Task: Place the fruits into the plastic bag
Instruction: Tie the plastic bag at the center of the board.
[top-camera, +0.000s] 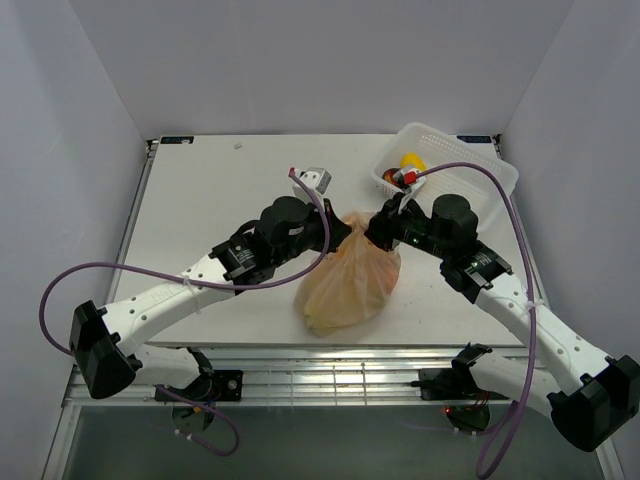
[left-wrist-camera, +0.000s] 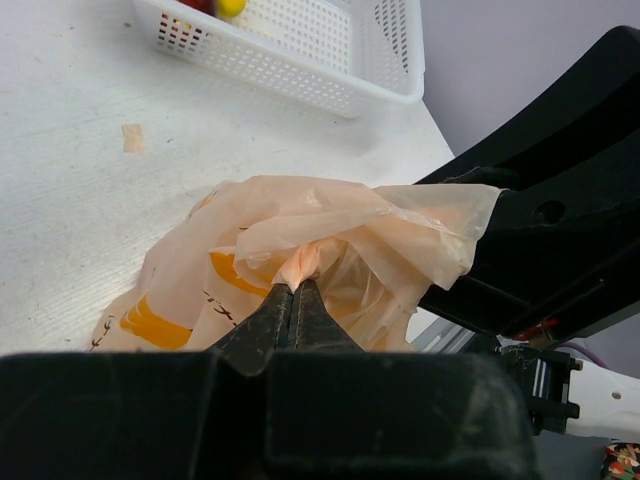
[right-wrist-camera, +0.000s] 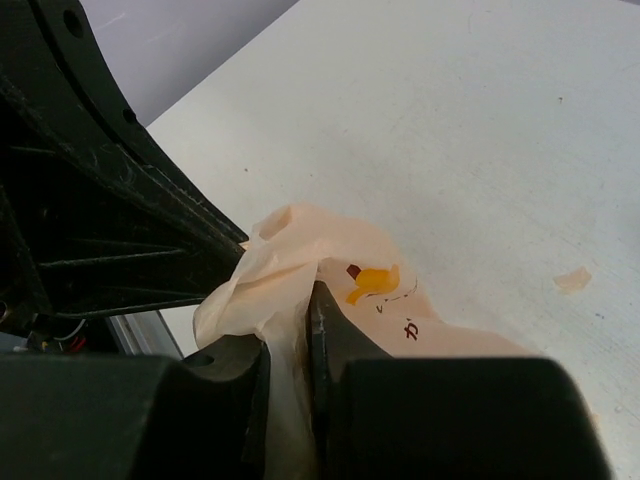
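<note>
Near the middle of the table (top-camera: 200, 210), the plastic bag (top-camera: 345, 280) hangs from both grippers. The left gripper (left-wrist-camera: 293, 298) is closed tight on a fold of its upper edge, and the right gripper (right-wrist-camera: 288, 330) pinches the same edge. At the far right, the fruits (top-camera: 412, 162) sit in the white basket (top-camera: 455, 145), apart from the bag.

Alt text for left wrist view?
Left gripper, jaws shut, pinches a fold of the peach-orange plastic bag over the white table. Behind it, a white lattice basket holds red and yellow fruits; the black right arm looms at right.
</note>
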